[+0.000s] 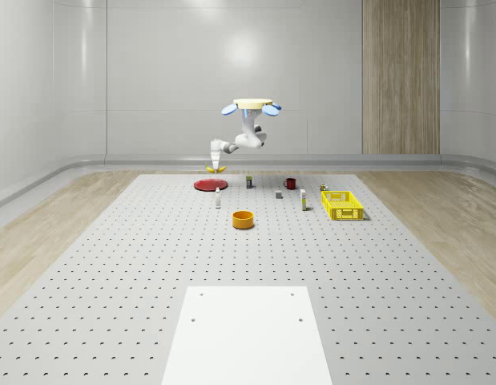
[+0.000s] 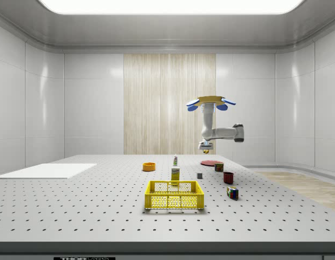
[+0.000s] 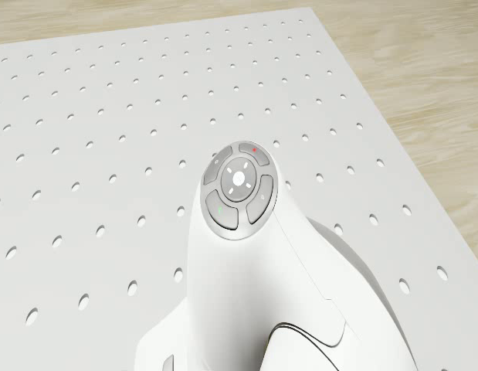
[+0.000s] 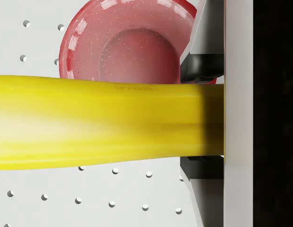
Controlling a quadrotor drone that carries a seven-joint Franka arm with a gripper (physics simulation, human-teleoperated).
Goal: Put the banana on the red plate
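Hovered above the far end of the tabletop (image 1: 111, 265), near the red plate (image 1: 209, 185). Tool (image 1: 217, 167) pinched tight on the banana (image 4: 99, 123), held aloft just over the plate's far edge, not touching.

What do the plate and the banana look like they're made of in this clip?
The red plate looks like glazed ceramic or glossy plastic; bright highlights run along its rim. The banana, held in the gripper, shows a smooth, matte yellow skin with soft shading. Being simulator renders, neither material is certain.
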